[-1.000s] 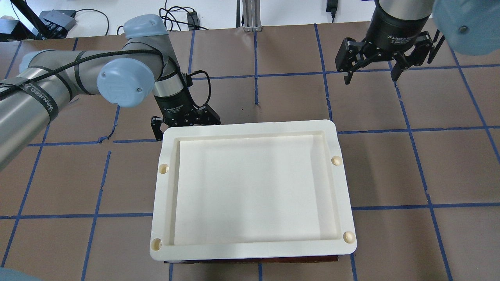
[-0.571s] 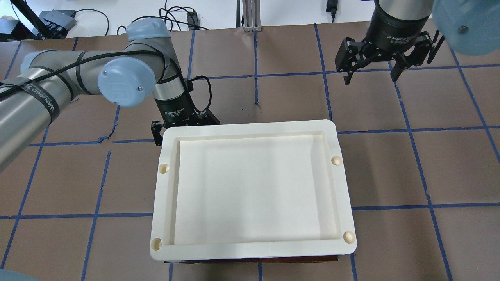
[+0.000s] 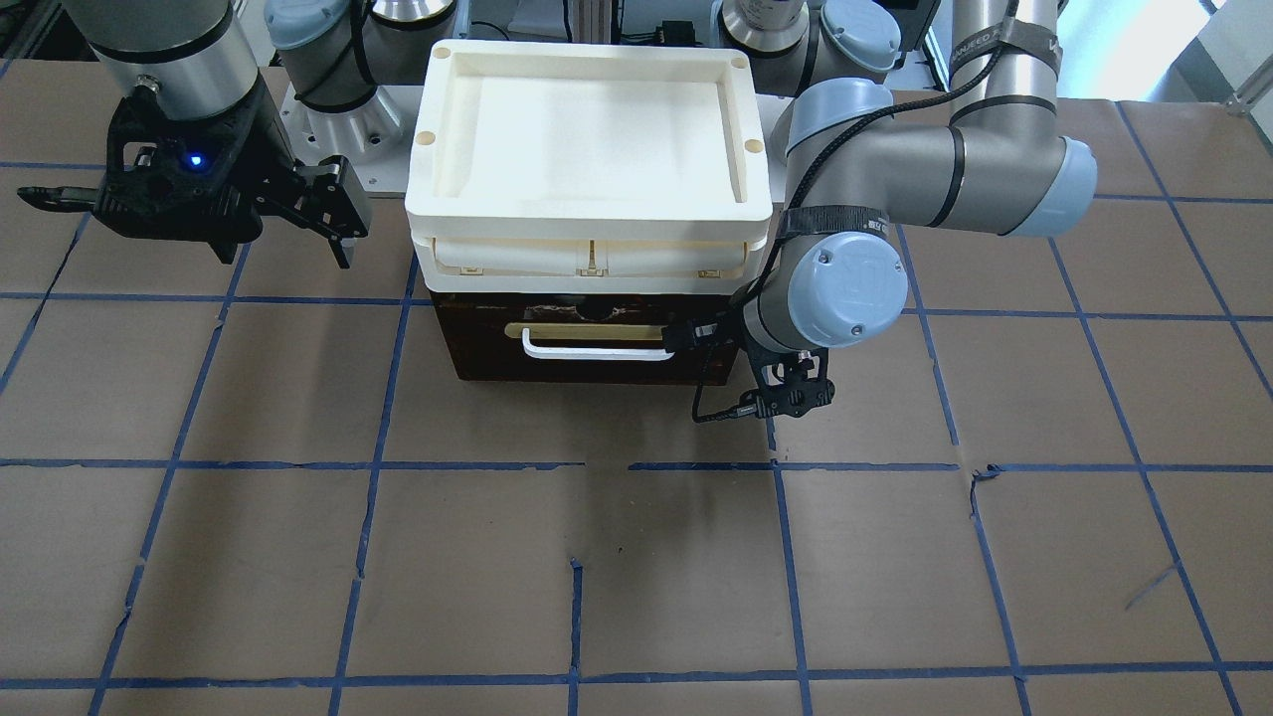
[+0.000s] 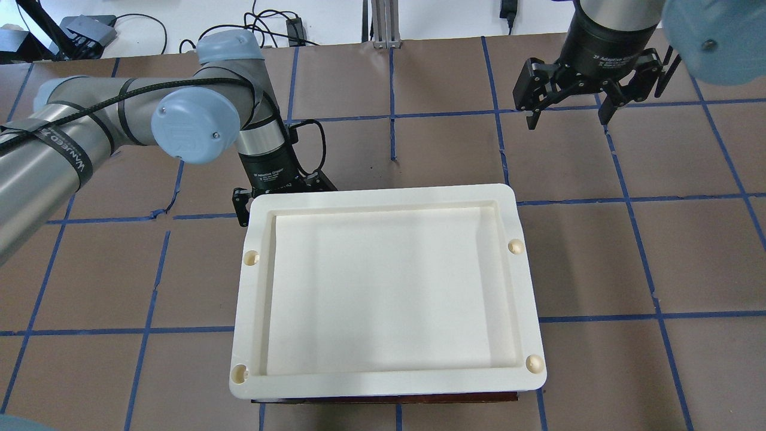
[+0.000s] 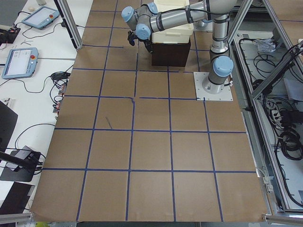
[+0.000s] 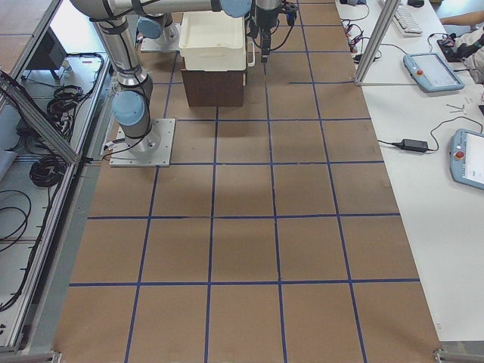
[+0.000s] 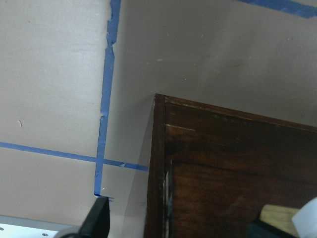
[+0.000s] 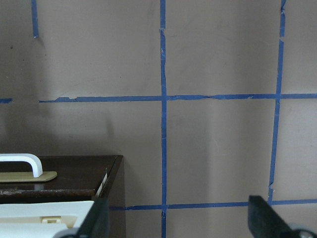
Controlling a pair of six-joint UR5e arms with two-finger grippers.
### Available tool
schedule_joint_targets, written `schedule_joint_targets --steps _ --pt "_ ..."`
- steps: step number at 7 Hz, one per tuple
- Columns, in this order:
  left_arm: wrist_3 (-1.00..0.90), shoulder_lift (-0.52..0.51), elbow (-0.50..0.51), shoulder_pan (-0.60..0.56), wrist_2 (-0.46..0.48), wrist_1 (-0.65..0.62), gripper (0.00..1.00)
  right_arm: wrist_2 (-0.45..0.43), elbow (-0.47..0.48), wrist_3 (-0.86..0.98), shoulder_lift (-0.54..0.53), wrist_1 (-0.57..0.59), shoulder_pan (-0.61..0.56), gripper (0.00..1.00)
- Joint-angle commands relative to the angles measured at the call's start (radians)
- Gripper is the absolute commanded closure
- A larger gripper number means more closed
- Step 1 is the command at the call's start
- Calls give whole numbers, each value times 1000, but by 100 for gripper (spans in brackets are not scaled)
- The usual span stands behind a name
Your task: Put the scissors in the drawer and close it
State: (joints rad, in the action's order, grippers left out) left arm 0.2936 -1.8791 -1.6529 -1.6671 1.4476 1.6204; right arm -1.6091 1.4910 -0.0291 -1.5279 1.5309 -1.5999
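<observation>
The drawer (image 3: 597, 366) is pushed in under the cream unit, showing its dark brown front, brass plate and white bar handle (image 3: 592, 350). The scissors show in no view. My left gripper (image 3: 696, 338) is low against the drawer front at the handle's end, largely hidden by its wrist and, from overhead (image 4: 281, 187), by the tray rim. In the left wrist view its fingers (image 7: 96, 220) stand wide apart, only the right one over the dark front (image 7: 233, 168), open and empty. My right gripper (image 4: 565, 120) hovers open and empty off to the side, apart from the drawer (image 8: 59, 178).
The cream plastic tray-topped unit (image 3: 587, 214) sits on the drawer box; its rim (image 4: 383, 194) hides the drawer from overhead. The brown table with blue tape lines (image 3: 597, 557) extends in front. Cables and devices lie beyond the far edge (image 4: 269, 27).
My left gripper has moved in closer to the drawer front, further under the tray rim as seen from overhead. The right arm has not moved.
</observation>
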Motion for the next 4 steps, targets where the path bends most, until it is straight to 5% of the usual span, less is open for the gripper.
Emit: schedule_joint_targets --steps 1,4 --pt "-28 2 16 3 7 -156 0 0 0 0 0 0 0 0" --pt "-92 6 33 15 16 -356 0 0 0 0 0 0 0 0"
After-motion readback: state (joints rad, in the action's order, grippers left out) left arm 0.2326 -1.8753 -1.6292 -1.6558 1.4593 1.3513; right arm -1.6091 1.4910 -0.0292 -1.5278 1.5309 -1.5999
